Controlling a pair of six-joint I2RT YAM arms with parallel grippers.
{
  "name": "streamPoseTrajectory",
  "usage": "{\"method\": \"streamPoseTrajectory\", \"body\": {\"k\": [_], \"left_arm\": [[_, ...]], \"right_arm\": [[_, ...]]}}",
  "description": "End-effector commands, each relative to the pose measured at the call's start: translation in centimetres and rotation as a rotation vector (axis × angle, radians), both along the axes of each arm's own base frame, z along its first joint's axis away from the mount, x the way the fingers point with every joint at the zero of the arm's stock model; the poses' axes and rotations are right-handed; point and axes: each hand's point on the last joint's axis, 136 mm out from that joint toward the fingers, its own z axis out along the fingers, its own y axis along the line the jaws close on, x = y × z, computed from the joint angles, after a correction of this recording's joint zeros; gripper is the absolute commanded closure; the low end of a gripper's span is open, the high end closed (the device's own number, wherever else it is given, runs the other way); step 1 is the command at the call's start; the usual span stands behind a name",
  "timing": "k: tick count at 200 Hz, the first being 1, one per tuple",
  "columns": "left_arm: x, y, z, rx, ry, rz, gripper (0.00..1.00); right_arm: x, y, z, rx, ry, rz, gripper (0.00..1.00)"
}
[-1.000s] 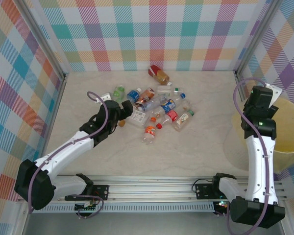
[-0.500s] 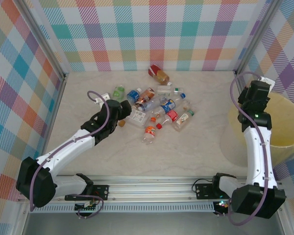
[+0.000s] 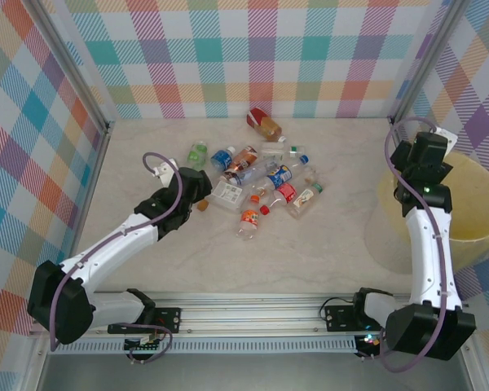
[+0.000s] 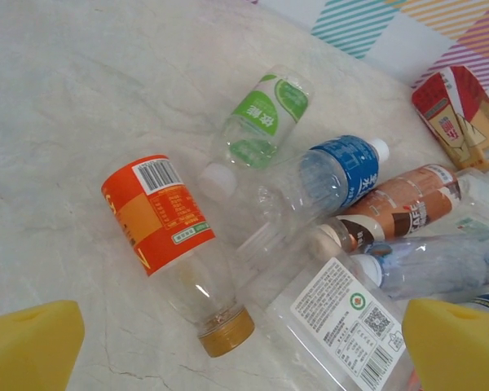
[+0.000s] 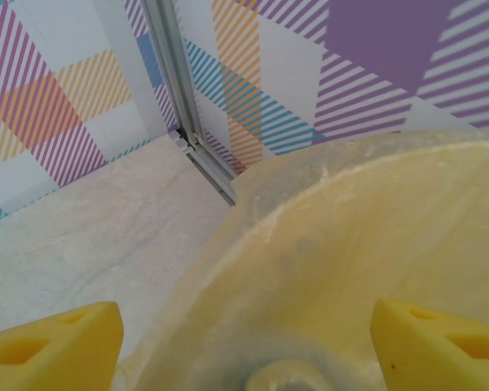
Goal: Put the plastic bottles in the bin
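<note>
Dozen-odd clear bottles (image 4: 159, 213) with bright labels lie heaped; left claw (image 4: 244, 346), right claw (image 5: 244, 342) both spread wide

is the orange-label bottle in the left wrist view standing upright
No, the orange-label bottle lies on its side on the table, its gold cap nearest the camera.

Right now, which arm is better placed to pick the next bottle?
Left. The left gripper, open, hangs just above the orange-label bottle at the left edge of the plastic bottles. The right gripper is open over the bin, far from them.
</note>
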Motion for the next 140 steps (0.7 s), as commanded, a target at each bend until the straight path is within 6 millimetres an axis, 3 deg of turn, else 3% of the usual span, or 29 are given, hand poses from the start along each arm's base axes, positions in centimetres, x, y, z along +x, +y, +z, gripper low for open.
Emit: {"method": "streamPoseTrajectory", "body": {"k": [1,20,35,71,85,98,140], "left_arm": [[0.0,1.5,-0.1,0.009,0.029,0.092,0.00],[-0.2,2.2,-0.6,0.001,0.061,0.142,0.00],[-0.2,2.5,-1.4,-0.017,0.095,0.172,0.00],[0.1,2.4,-3.7,-0.091,0.179,0.209,0.00],[0.2,2.6,-5.1,-0.114,0.226,0.239,0.00],[0.6,2.6,-6.4,-0.157,0.274,0.254,0.00],[2.6,2.3,-9.7,-0.248,0.328,0.284,0.04]], "right_arm": [[-2.3,0.1,2.6,-0.009,-0.057,-0.025,0.14],[-2.5,2.8,4.6,0.044,-0.128,0.122,0.07],[-2.1,7.3,6.6,0.121,-0.231,0.368,0.00],[-2.2,17.3,9.4,0.362,-0.357,0.915,0.00],[-2.2,20.1,9.2,0.395,-0.345,1.041,0.00],[-1.9,21.6,8.5,0.377,-0.326,1.075,0.00],[-0.7,24.8,4.9,0.369,-0.225,1.107,0.00]]}}
